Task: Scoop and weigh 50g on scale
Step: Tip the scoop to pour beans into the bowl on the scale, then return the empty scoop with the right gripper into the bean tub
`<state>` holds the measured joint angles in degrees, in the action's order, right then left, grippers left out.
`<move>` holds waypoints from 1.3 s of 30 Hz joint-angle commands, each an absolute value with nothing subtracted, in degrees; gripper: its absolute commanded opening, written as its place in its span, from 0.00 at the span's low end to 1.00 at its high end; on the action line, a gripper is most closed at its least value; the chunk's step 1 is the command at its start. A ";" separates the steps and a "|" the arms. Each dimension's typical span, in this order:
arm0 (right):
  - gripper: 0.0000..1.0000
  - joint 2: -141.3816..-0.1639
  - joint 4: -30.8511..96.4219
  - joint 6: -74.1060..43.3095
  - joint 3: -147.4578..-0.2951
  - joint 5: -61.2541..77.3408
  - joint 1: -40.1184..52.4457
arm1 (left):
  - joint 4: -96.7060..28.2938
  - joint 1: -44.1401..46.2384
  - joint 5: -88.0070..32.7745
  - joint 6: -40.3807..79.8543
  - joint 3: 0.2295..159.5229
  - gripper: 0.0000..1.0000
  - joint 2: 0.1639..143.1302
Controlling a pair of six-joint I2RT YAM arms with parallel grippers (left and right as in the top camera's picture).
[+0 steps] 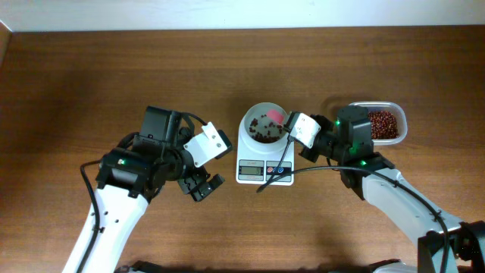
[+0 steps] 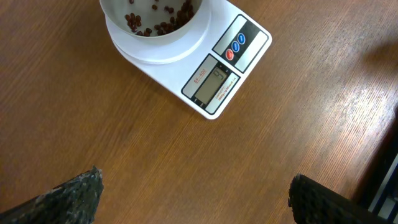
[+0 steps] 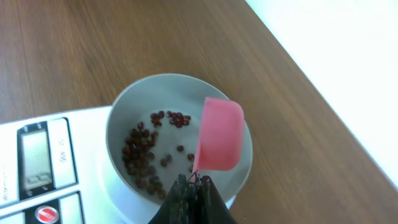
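The white scale (image 1: 251,168) stands mid-table with its round white bowl (image 1: 254,120) on top, and several dark red beans (image 3: 140,157) lie in the bowl. My right gripper (image 1: 289,123) is shut on the handle of a pink scoop (image 1: 275,116). In the right wrist view the scoop (image 3: 219,134) hangs tipped over the bowl's right half, above the gripper (image 3: 194,183). My left gripper (image 1: 201,184) stands open over bare wood, left of the scale. The left wrist view shows this gripper (image 2: 196,199) empty, with the scale (image 2: 217,78) ahead.
A clear plastic tub (image 1: 399,121) filled with red beans sits at the right, behind my right arm. A black cable (image 1: 274,176) crosses the scale's front. The table's far edge (image 3: 292,56) runs well behind the bowl.
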<state>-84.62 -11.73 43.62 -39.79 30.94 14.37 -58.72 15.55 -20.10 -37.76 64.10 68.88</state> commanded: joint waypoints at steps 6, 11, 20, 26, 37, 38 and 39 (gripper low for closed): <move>0.04 -83.24 -15.46 39.90 -39.88 35.38 14.61 | -58.65 15.22 -20.10 -38.20 65.19 0.99 68.23; 0.04 -77.32 -16.95 27.46 -39.88 35.27 10.00 | -58.65 15.22 -20.10 -38.22 65.19 0.99 68.23; 0.04 -71.02 -13.02 13.87 -41.67 35.29 -5.32 | -58.65 15.22 -20.10 -38.22 65.19 0.99 68.23; 0.04 -70.85 15.16 14.74 -52.84 21.08 -8.43 | -58.65 15.22 -20.10 -38.20 65.19 0.99 68.23; 0.04 -73.54 35.40 14.72 -62.04 8.10 -9.69 | -58.65 15.22 -20.10 -38.20 65.19 0.99 68.23; 0.04 -74.67 36.49 14.70 -62.04 8.29 -10.35 | -58.65 15.22 -20.10 -38.22 65.19 0.99 68.23; 0.04 -75.79 37.63 14.70 -62.04 8.54 -10.94 | -58.65 15.22 -20.10 -38.22 65.19 0.99 68.23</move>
<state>-72.55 35.53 14.98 -61.12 10.46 -8.95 -58.72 15.55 -19.94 -37.76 64.10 68.88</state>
